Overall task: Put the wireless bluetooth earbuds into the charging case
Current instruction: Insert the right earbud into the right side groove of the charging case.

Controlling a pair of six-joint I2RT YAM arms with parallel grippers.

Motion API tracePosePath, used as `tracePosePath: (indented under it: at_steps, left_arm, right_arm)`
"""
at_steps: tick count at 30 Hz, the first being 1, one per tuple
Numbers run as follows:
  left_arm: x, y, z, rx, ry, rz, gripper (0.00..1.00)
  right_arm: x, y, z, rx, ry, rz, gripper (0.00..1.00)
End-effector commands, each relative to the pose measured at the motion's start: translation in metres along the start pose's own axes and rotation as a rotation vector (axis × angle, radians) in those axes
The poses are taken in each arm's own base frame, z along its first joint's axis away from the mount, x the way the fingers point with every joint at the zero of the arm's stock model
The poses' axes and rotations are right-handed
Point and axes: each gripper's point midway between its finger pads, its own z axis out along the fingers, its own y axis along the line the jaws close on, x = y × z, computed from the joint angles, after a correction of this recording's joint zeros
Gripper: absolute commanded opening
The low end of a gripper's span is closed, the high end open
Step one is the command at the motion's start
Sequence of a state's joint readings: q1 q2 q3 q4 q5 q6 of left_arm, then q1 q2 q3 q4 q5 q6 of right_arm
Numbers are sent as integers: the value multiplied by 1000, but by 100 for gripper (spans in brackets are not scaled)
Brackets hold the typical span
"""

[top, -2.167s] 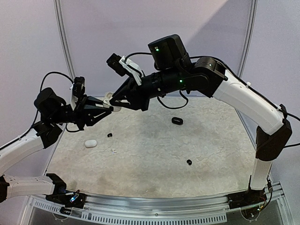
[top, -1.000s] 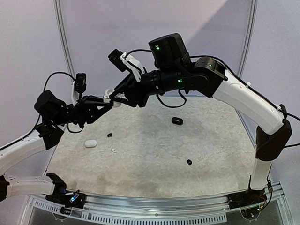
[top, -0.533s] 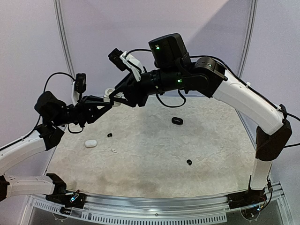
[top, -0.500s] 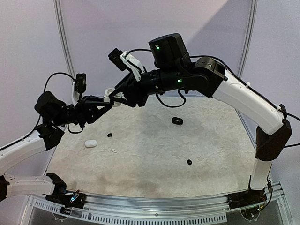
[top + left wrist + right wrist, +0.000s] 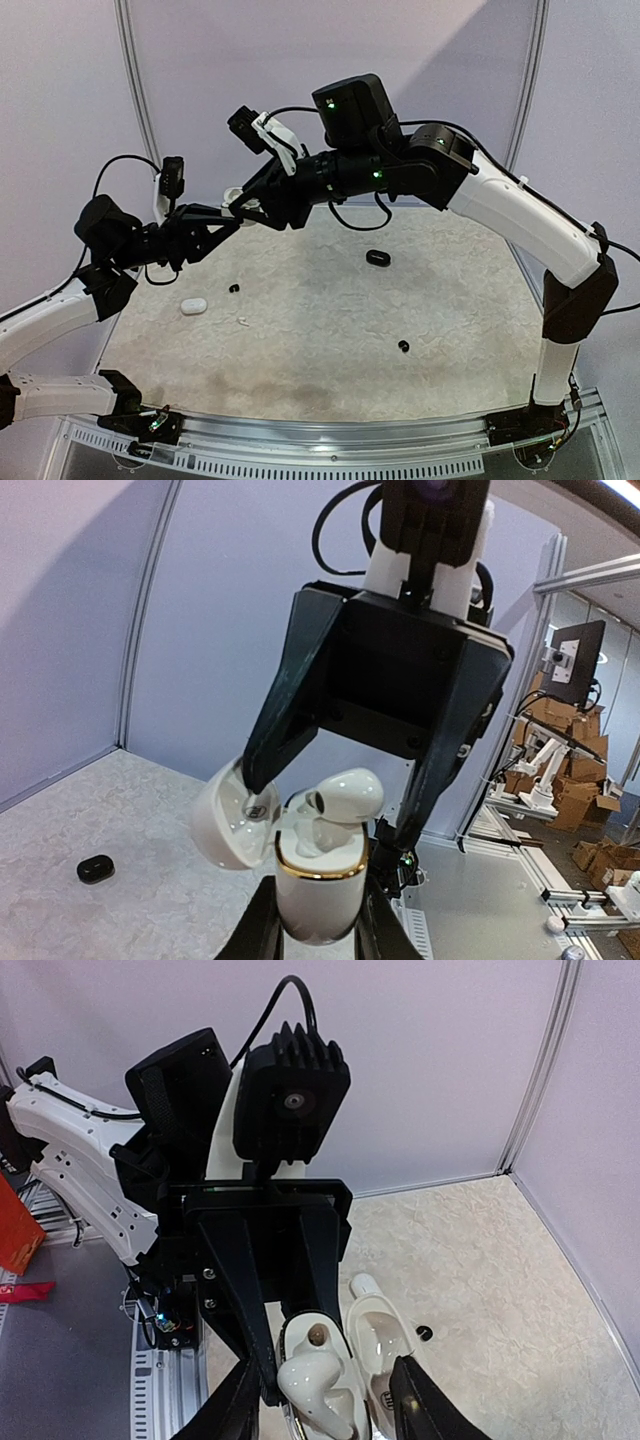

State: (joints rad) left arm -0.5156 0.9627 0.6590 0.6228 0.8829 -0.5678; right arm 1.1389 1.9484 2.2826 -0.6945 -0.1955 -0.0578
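Earbud [image 5: 345,795], glossy white, sits in the open charging case [image 5: 318,885] that the left hand [image 5: 225,218] clamps aloft over the far-left corner of the bench [image 5: 330,320], while the right hand [image 5: 328,825] straddles it, fingers apart.

Bright, even overhead light, with soft shadows on the surface [image 5: 320,320]. In the left wrist view a bright strip [image 5: 618,486] glares at 1 o'clock, and the glossy charging case [image 5: 318,890] carries soft highlights. Wrist views bow at the edges; focus is sharp.
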Motion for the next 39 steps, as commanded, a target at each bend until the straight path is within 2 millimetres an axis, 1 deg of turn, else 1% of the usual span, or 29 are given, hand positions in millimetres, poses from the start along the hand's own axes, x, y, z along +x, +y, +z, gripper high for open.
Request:
tracePosePath:
  at_steps: [1,6,18,25,39]
  left_arm:
    - [-2,-20,3,80,-2,71,0]
    - [1,-19,3,77,6,76,0]
    - [3,-18,3,76,17,80,0]
    - [3,-18,3,74,17,87,0]
    - [-6,-22,1,77,-33,114,0]
  right_arm:
    - [11,-15,14,39,26,9,45]
    - [6,-12,14,22,12,7,45]
    - [4,-10,18,5,0,3,44]
    - [7,-10,17,8,15,11,29]
    - [4,-5,4,-5,-19,18,18]
